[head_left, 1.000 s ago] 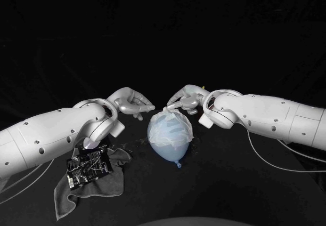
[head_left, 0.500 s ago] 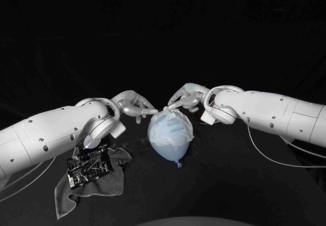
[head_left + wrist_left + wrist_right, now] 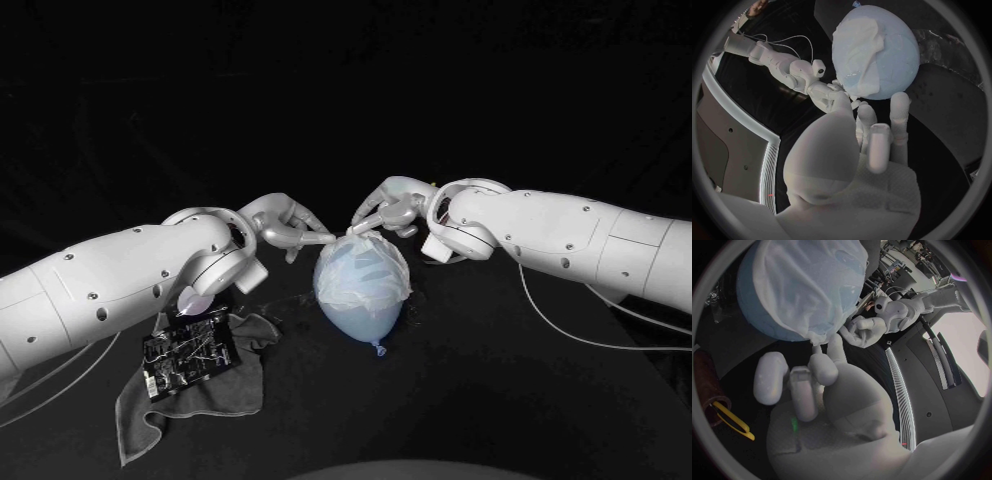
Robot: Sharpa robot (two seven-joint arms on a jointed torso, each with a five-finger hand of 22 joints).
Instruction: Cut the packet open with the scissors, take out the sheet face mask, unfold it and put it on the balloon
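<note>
The mask point(image 3: 361, 272) on the balloon point(image 3: 365, 325) is pinched at its top by the right hand point(image 3: 389, 208). Of the left hand point(image 3: 286, 225), the grip cannot be told.

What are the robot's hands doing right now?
Left hand: open, fingertips at the balloon, holding nothing.
Right hand: pinching the edge of the sheet face mask.

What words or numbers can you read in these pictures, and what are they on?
No words or numbers can be read.
On the black packet: pale marks, too blurred to read.
On the balloon and the mask: no writing shows.
</note>
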